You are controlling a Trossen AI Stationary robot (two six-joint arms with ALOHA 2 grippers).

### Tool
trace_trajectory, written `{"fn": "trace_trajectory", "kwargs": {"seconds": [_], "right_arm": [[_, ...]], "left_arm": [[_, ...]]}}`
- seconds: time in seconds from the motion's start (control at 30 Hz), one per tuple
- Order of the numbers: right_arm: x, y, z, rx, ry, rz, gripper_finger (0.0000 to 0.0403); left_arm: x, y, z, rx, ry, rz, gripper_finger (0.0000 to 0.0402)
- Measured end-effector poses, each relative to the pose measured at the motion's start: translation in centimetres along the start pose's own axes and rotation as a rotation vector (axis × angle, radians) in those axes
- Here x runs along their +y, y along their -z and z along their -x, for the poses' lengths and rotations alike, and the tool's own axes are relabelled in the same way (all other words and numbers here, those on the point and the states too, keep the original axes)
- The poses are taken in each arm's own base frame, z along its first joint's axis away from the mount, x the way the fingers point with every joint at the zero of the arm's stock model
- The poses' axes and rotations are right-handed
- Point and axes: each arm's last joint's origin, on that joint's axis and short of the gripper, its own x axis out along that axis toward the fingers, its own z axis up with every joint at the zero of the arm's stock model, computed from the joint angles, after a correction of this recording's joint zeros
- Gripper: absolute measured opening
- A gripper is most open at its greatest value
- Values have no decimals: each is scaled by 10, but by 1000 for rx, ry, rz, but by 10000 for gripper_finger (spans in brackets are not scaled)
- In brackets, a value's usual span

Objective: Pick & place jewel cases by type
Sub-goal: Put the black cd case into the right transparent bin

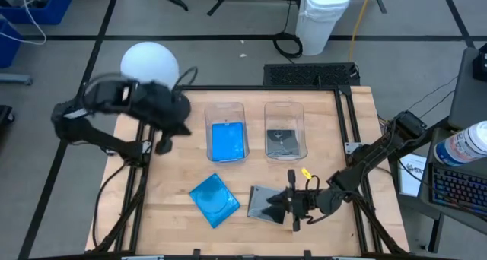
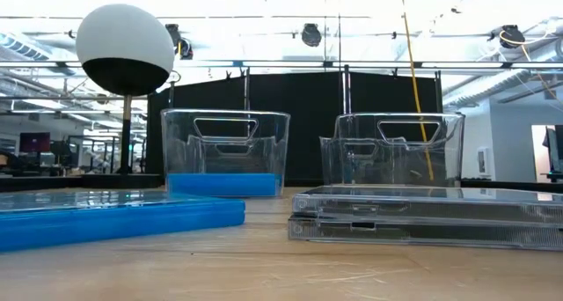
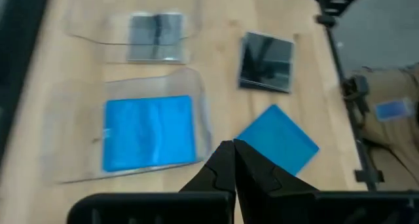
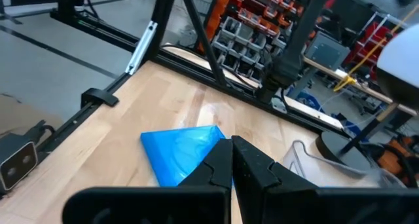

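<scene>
A blue jewel case lies flat on the table near its front edge, also seen as the blue jewel case in the right wrist view. Beside it lie grey see-through jewel cases; the low view shows two of them stacked. One clear tub holds a blue case, the other tub a grey case. My left gripper is shut and raised at the table's left side, holding nothing. My right gripper is shut over the grey cases' right edge, pointing toward the blue case.
A white ball-shaped lamp stands at the table's far left corner. A black frame rail runs along the table's right side. Bare wood lies between the tubs and the loose cases.
</scene>
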Motion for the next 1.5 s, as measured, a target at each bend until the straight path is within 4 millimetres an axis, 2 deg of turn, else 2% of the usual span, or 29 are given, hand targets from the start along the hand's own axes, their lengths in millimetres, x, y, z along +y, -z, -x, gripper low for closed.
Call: {"fn": "trace_trajectory", "kwargs": {"seconds": [0.1,0.4,0.53,0.7,0.9,1.1,1.27,1.4,1.5], "right_arm": [[-2,2,-1,18,4,-18,0],[-2,4,-2,30,6,-46,0],[-4,4,-3,33,12,-36,0],[-9,8,-6,59,27,-35,0],[-13,12,-9,88,38,-43,0],[-13,13,-10,99,41,-39,0],[-12,17,-8,134,59,-140,0],[-6,29,0,247,127,-214,0],[1,35,11,314,110,-279,0]], "left_arm": [[-14,28,-27,-49,69,-58,5],[-49,102,-149,-298,321,-49,3],[-62,126,-183,-371,347,-101,7],[-77,140,-212,-390,263,-183,4],[-102,140,-244,-303,244,-332,5],[-121,116,-267,-244,157,-430,11],[-128,99,-290,-204,122,-460,4],[-134,88,-312,-187,115,-461,12],[-138,81,-328,-166,70,-475,11]]}}
